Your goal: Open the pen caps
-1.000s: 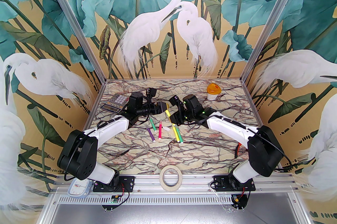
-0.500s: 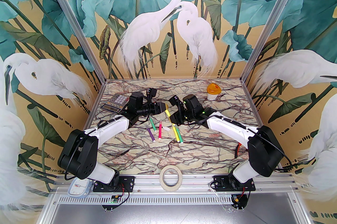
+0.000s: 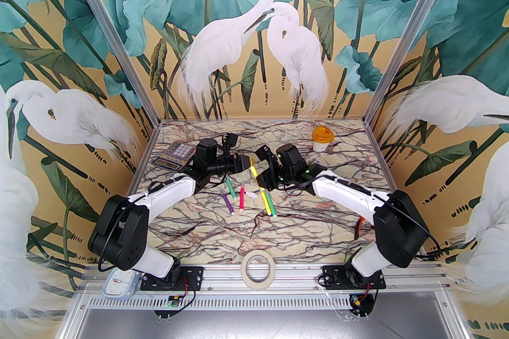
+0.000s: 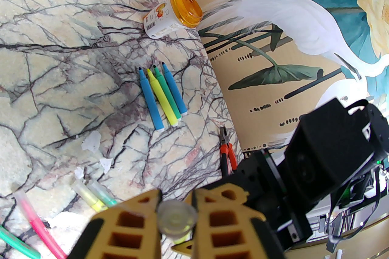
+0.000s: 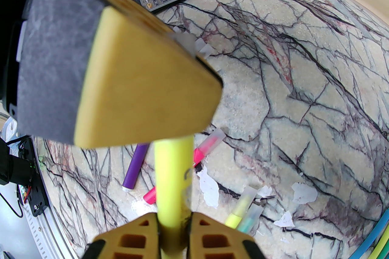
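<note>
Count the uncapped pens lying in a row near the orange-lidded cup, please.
4, side by side: a blue pen, a yellow pen, a green pen, a second blue pen. More may be hidden elsewhere.

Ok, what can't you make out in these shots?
Left wrist view: the clear cap in the left end effector is blurred and end-on; its seat on the yellow pen is hidden.
Right wrist view: that end effector's finger covers that pen's far end.
Top view: the cap is too small and see-through to make out.
</note>
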You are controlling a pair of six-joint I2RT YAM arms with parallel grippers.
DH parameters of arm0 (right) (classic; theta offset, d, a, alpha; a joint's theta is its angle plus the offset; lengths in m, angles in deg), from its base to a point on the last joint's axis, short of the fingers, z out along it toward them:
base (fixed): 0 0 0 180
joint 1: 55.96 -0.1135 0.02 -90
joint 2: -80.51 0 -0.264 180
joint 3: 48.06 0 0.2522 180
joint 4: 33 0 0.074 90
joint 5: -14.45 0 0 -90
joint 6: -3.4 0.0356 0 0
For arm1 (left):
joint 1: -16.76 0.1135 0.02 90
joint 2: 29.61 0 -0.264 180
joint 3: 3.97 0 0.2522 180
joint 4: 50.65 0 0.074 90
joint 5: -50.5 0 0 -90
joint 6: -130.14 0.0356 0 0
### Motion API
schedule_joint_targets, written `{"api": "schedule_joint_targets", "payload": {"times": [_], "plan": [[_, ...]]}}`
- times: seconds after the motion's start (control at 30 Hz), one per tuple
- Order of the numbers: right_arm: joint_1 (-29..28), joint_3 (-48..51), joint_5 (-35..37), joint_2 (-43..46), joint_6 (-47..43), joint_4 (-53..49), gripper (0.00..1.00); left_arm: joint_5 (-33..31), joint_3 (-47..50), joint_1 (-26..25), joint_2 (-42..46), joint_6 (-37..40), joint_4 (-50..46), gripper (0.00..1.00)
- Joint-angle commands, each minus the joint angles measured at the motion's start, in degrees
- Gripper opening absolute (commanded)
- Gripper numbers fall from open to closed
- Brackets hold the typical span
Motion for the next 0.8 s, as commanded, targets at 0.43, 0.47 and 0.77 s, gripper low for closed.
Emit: {"api": "schedule_joint_targets", "payload": {"times": [0.43, 0.47, 0.77], "plan": [[-0.3, -1.3, -0.8, -2.0, 0.1, 3.9, 0.26, 4.6, -1.8, -0.3, 0.2, -0.6, -0.2, 0.0], [-0.3, -1.2, -0.9, -2.1, 0.1, 3.9, 0.25, 4.5, -1.9, -0.2, 0.2, -0.6, -0.3, 0.0], [-0.3, 1.2, -0.8, -0.2, -0.6, 3.2, 0.05, 1.6, -3.0, -0.3, 0.1, -0.2, -1.8, 0.0]]}}
